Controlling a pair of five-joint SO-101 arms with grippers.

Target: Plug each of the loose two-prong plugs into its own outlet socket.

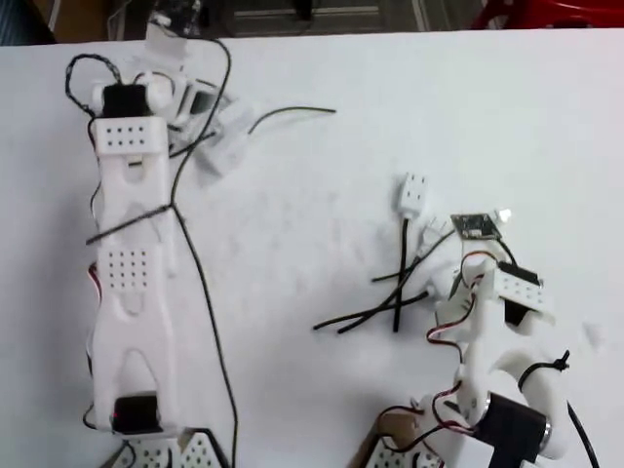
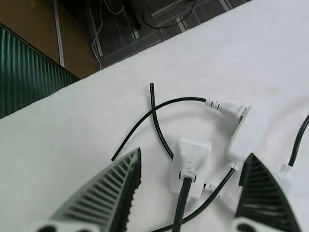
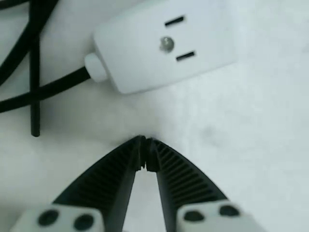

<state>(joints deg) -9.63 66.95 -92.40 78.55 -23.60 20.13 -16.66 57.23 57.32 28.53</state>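
Note:
My left gripper (image 2: 193, 157) is open, its dark fingers (image 2: 118, 188) standing on either side of a white plug body (image 2: 190, 164) whose black cable runs toward the camera. Beside this plug lies a second white piece (image 2: 240, 133) with its own thin black cable (image 2: 159, 108). From above, that gripper (image 1: 197, 107) sits at the table's far left, by the white pieces (image 1: 220, 146). My right gripper (image 3: 145, 153) is shut on nothing, its tips just short of a white outlet socket (image 3: 164, 43) that shows two slots and a screw. In the high view this socket (image 1: 412, 194) lies mid-right, close to the right gripper (image 1: 434, 237).
Several loose black cable ends (image 1: 375, 302) cross on the white table (image 1: 322, 195) left of the right arm. A long black cable (image 1: 210, 312) trails beside the left arm. The table's far edge (image 2: 120, 60) drops off to floor and a green wall behind the left gripper.

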